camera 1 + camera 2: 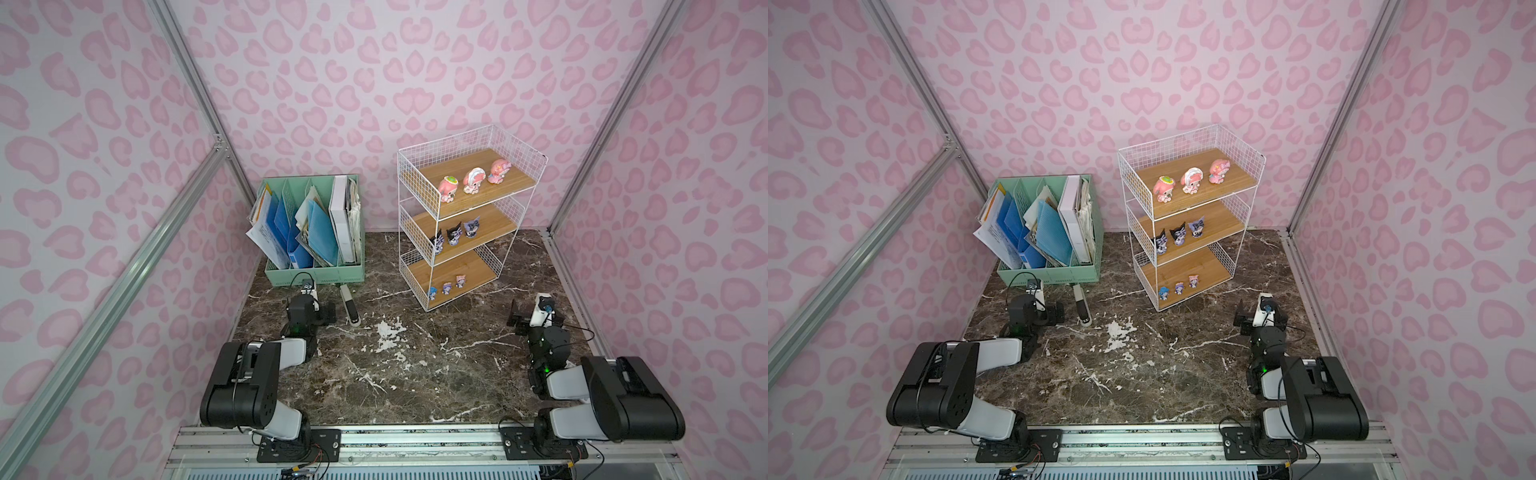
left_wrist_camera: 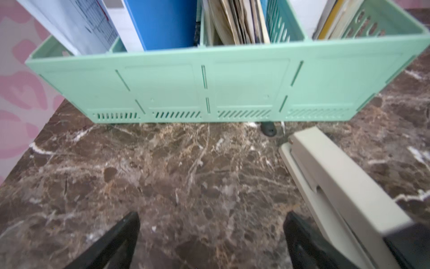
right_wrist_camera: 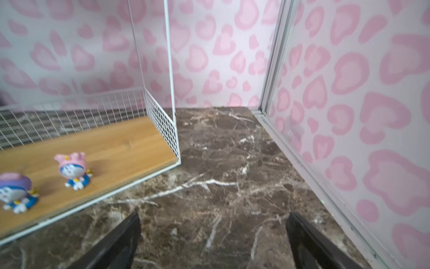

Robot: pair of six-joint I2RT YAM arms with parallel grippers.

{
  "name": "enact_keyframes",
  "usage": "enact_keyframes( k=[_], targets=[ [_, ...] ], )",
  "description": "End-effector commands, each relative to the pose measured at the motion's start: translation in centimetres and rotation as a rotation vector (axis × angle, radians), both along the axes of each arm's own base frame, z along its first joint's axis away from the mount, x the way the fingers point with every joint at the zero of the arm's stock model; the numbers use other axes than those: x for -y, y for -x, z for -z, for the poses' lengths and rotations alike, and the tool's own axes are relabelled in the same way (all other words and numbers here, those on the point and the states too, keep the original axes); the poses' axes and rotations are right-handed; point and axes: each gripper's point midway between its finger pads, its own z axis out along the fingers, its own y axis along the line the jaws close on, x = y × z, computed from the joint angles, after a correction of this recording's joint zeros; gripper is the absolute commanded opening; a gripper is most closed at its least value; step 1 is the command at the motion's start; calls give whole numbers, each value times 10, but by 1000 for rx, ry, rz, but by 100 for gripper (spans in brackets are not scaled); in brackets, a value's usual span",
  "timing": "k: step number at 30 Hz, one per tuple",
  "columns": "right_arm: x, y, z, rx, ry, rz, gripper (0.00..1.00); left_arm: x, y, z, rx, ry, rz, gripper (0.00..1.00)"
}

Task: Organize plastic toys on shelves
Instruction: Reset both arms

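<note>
— so, how do the two end effectors stand?

— left gripper [image 2: 211, 219]: jaws spread wide, nothing between them, only the dark fingertips [image 2: 130, 223] in frame, the rest cut off at the picture's edge. right gripper [image 3: 213, 217]: likewise spread and empty, low over the marble table [image 3: 232, 163]. in both top views the fingers are hard to tell from the dark wrists.

— and outward from there?

— just beside the left gripper lies a white stapler [image 2: 344, 181], one end running out of frame; ahead stands the mint file organizer [image 2: 232, 88], blurred, its papers [image 2: 242, 21] cropped. near the right gripper, the shelves [image 1: 478, 270]: bottom board with the tiny pink-hooded toy [image 3: 73, 171] fairly clear, the tiny purple-hooded toy [image 3: 15, 192] half out of frame, the tiny blue toy [image 1: 432, 293] seen only from above. middle board: three black-and-purple toys [image 1: 454, 235], the one nearest the front post partly crossed by wire. top board: three pink toys [image 1: 473, 179]. faces are too small to read in the top views.
</note>
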Motion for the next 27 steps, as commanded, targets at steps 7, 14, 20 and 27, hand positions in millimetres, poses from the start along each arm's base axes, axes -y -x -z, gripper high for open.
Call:
enact_keyframes(
  k=[7, 14, 20, 27],
  targets=[
    [-12, -42, -15, 2, 1, -110, 98, 5, -7, -4, 13, 70, 49, 99],
    [-11, -41, -13, -7, 3, -108, 98, 4, -6, -5, 16, 70, 38, 99],
    [-12, -40, -15, 0, 5, -110, 98, 6, -6, -5, 14, 52, 34, 99],
    [-12, -40, -15, 0, 5, -110, 98, 5, -8, -4, 3, 50, 33, 99]
  ],
)
